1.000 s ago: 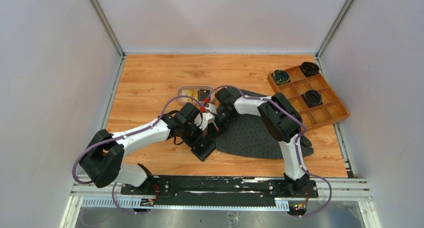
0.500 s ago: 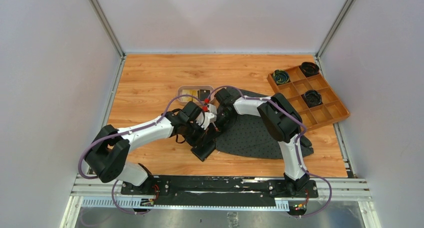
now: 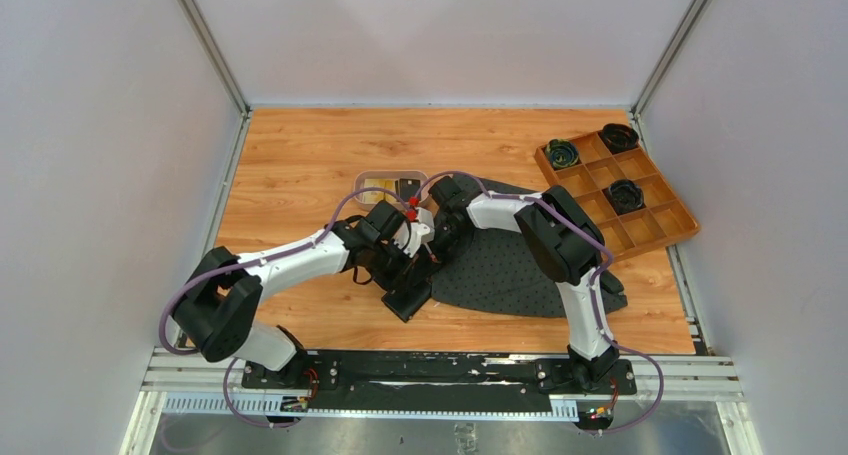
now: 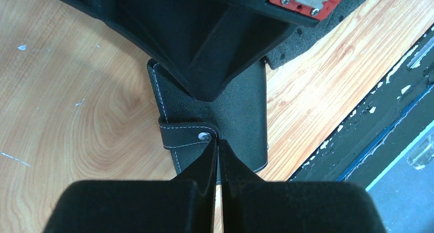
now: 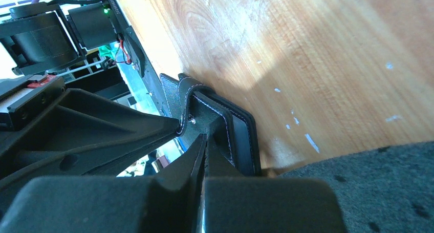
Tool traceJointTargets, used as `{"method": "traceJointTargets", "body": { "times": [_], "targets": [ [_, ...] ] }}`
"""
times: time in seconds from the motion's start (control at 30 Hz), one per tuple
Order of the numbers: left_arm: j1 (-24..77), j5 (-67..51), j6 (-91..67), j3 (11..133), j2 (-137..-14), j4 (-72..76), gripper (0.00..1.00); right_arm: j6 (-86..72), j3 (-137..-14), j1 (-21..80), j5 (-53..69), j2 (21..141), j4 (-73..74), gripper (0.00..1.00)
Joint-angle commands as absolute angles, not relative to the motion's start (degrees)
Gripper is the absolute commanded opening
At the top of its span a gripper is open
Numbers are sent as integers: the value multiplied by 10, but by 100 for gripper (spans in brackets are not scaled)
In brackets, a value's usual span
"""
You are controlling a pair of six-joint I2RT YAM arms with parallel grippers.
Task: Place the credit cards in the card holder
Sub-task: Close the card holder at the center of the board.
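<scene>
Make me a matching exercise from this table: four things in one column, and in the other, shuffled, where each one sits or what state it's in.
Things:
1. card holder
2. pinkish tray
3. compartmented box
4. dark mat

Places or states:
A. at the far right, with three dark round things in it
B. folded shut on the bare table, by the mat's left tip
C. dotted, spread flat at mid-right
D. toward the back, with a gold-yellow card inside

Pairs: 1-B, 2-D, 3-A, 4-C
</scene>
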State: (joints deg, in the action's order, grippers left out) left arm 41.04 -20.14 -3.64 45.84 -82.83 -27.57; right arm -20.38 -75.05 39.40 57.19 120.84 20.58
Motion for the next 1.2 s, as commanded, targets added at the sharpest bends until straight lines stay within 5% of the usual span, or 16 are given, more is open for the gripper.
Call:
{"method": "traceJointTargets", "body": {
  "times": [0.0, 1.17],
  "targets": [
    [408, -215, -43, 474, -838, -278, 0, -206, -743, 404, 556, 1205, 217, 0],
    [381, -244, -53, 480, -916, -291, 0, -201, -745, 404, 600, 1213, 216, 0]
  ]
}}
